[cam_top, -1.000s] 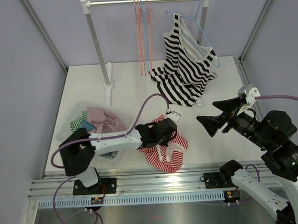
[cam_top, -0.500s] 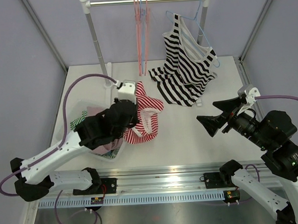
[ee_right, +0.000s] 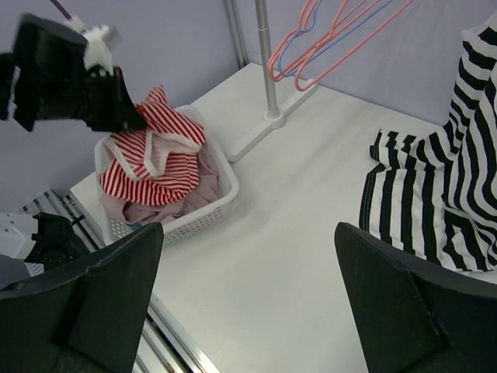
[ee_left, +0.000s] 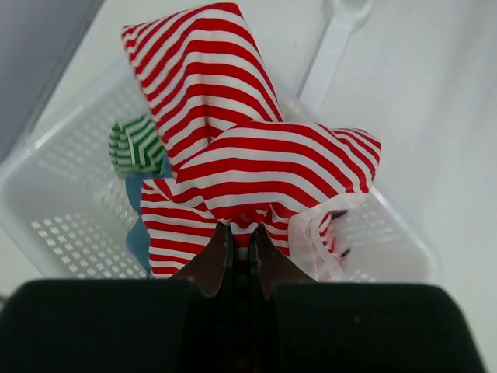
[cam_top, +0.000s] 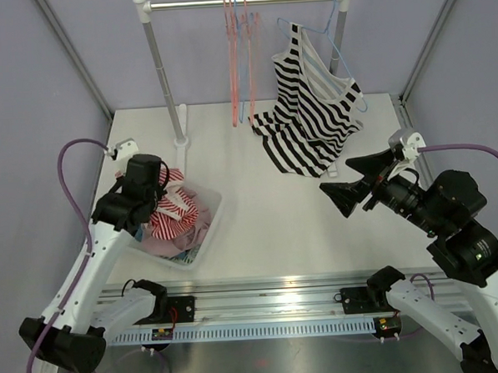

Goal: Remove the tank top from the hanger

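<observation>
A black-and-white striped tank top [cam_top: 312, 116] hangs on a blue hanger [cam_top: 334, 33] at the right end of the rail; its hem trails onto the table, and it also shows at the right edge of the right wrist view as the tank top [ee_right: 458, 179]. My right gripper [cam_top: 336, 182] hovers open just in front of and below it, nothing between its fingers [ee_right: 109, 295]. My left gripper [ee_left: 241, 231] is shut on a red-and-white striped garment [ee_left: 256, 167] held over the white basket [cam_top: 208, 226].
Pink and blue empty hangers [cam_top: 241, 61] hang mid-rail. The rack's left pole [cam_top: 164, 74] stands behind the basket [ee_right: 225, 194], which holds pink, green and blue clothes. A metal rail [cam_top: 263, 303] runs along the near table edge.
My left arm has swung from the table's middle to the left, carrying the red striped garment over the basket. The right gripper has shifted slightly up and left, still open.
</observation>
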You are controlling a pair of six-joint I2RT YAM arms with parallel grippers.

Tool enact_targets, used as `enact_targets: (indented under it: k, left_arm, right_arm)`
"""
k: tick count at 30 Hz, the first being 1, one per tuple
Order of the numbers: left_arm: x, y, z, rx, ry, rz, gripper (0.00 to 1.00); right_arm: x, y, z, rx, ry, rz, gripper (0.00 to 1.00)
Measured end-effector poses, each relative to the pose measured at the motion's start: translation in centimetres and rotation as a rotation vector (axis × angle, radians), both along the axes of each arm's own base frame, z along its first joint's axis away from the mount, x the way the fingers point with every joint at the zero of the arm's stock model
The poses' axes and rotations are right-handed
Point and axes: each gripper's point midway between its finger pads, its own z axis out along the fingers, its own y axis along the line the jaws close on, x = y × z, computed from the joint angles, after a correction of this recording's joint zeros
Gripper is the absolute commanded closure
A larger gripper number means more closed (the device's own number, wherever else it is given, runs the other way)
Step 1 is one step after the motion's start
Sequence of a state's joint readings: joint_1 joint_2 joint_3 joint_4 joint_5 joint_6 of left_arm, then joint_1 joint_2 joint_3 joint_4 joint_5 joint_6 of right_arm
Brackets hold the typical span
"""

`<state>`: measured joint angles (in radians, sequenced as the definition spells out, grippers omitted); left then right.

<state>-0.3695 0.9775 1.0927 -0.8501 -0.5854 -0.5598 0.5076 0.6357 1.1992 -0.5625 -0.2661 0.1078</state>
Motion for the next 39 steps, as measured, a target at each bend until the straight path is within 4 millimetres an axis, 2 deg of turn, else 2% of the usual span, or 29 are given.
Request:
enact_targets:
  k: [4,8,11,15,16,18,19,20,22,23,28,33,36,39]
  left_arm:
    - [-1.5,1.8,-8.5,-0.048,0.165,0.116,1.00]
    - [-2.1,3.2,-13.8,-0.130,0.238,0.240,1.00]
    - [-1.7,3.7,-15.9,-0.199,0.227,0.309,1.00]
    - [-1.1,3.8,-16.5,-0.259,0.194,0.348,1.00]
    - [-1.0,3.7,-16.4,-0.270,0.186,0.351,0.93]
    - [-0.9,3.6,-16.0,-0.283,0.169,0.347,0.65]
    - [-1.0,3.5,-15.5,-0.291,0.157,0.345,0.60]
    - [-1.2,3.5,-15.0,-0.301,0.140,0.346,0.39]
    - [-1.6,3.5,-13.5,-0.313,0.111,0.343,0.19]
    - [-1.8,3.5,-12.5,-0.319,0.096,0.343,0.01]
    - [-2.1,3.8,-5.7,-0.343,-0.049,0.325,0.01]
    - [-2.7,3.9,1.9,-0.324,-0.212,0.238,0.01]
    - [-2.9,2.7,4.6,-0.306,-0.255,0.101,0.01]
    - [-2.5,-0.1,4.9,-0.314,-0.217,-0.101,0.01]
  right_arm:
    - [1.0,0.9,-0.4,-0.004,0.028,0.017,0.00]
    - [2.3,1.9,-1.7,-0.020,0.083,0.024,0.00]
    - [3.0,2.4,-2.7,-0.027,0.119,0.028,0.00]
    - [4.1,2.1,-3.5,-0.025,0.159,-0.026,0.00]
    - [4.6,1.9,-3.7,-0.023,0.170,-0.058,0.00]
    - [5.7,1.2,-4.1,-0.023,0.188,-0.127,0.00]
    - [6.1,0.8,-4.3,-0.025,0.196,-0.158,0.01]
    - [6.5,0.5,-4.5,-0.030,0.202,-0.187,0.00]
    - [7.4,-0.1,-4.8,-0.042,0.212,-0.242,0.01]
    - [7.9,-0.4,-4.8,-0.048,0.213,-0.273,0.00]
    - [10.8,-1.9,-3.6,-0.090,0.199,-0.420,0.00]
    - [15.5,-3.3,-1.2,-0.155,0.170,-0.563,0.01]
    - [18.7,-5.0,0.0,-0.185,0.160,-0.638,0.00]
    - [21.7,-7.1,0.3,-0.239,0.148,-0.697,0.00]
